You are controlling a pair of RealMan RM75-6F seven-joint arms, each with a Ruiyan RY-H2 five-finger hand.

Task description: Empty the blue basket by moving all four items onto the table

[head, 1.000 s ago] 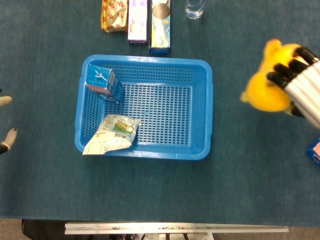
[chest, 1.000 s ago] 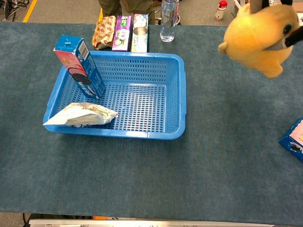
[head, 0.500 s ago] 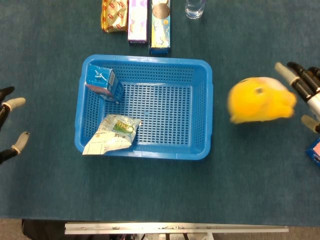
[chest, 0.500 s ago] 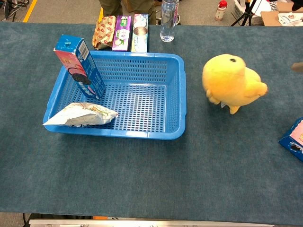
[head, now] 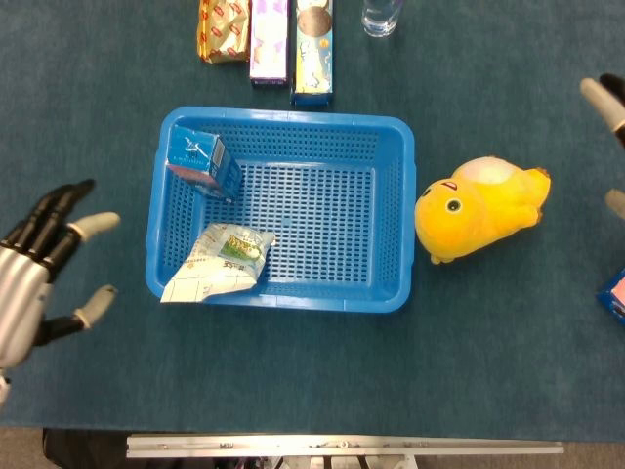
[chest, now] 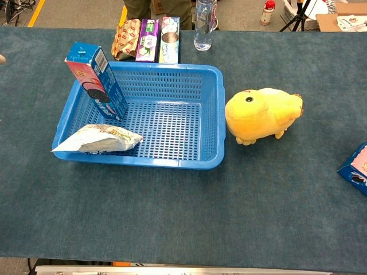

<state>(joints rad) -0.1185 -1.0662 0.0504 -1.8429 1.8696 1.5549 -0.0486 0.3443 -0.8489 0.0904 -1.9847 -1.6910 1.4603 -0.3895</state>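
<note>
Head view: left robot hand (head: 39, 269) spread, empty, left of blue basket (head: 391, 210). Basket holds blue carton (head: 203, 164), snack bag (head: 220, 262). Yellow plush (head: 480, 207) on surface beside basket. Right robot hand (head: 610, 127) at edge, state unclear.

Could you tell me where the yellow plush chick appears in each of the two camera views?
Head view: the yellow plush chick lies on the table just right of the blue basket.
Chest view: it lies right of the basket's right rim, mid-height.
Shared landmark: the clear bottle behind the basket.
</note>
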